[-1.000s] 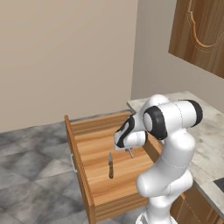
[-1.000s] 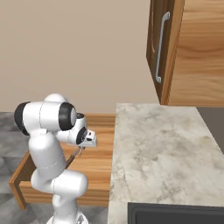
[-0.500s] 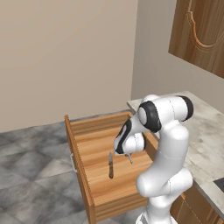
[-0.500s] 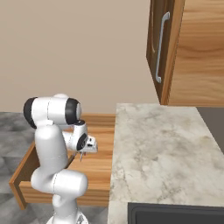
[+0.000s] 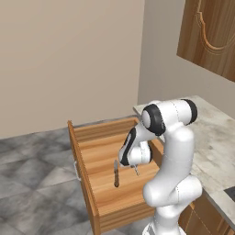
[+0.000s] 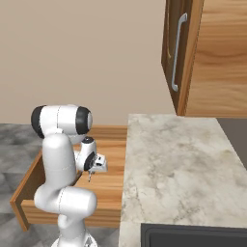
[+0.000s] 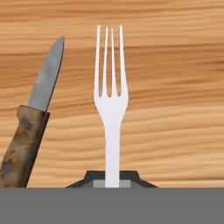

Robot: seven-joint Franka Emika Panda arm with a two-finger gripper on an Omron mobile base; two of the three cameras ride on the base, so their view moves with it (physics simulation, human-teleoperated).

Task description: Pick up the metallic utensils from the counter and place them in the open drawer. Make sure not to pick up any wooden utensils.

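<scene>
My gripper point(image 7: 112, 177) is shut on the handle of a thin silver fork point(image 7: 111, 96), tines pointing away over the drawer's plank-grained bottom point(image 7: 175, 87). A dark grey knife point(image 7: 37, 113) with a mottled brown handle lies flat in the drawer just beside the fork. From the left base view the gripper point(image 5: 134, 165) hangs low inside the open drawer point(image 5: 80, 160), the fork point(image 5: 136, 171) dangling right of the knife point(image 5: 116, 173). In the right base view the gripper point(image 6: 90, 172) sits over the drawer point(image 6: 112, 181) next to the counter point(image 6: 178, 169).
The marbled counter point(image 5: 215, 142) runs along the drawer's right side. Wooden wall cabinets point(image 6: 212, 53) with a metal handle point(image 6: 177, 53) hang above it. A dark recessed panel point(image 6: 193, 236) sits at the counter's near edge. Grey tiled floor point(image 5: 32, 170) lies left of the drawer.
The arm has folded in and the hand has sunk lower into the drawer with the fork, closer to the knife.
</scene>
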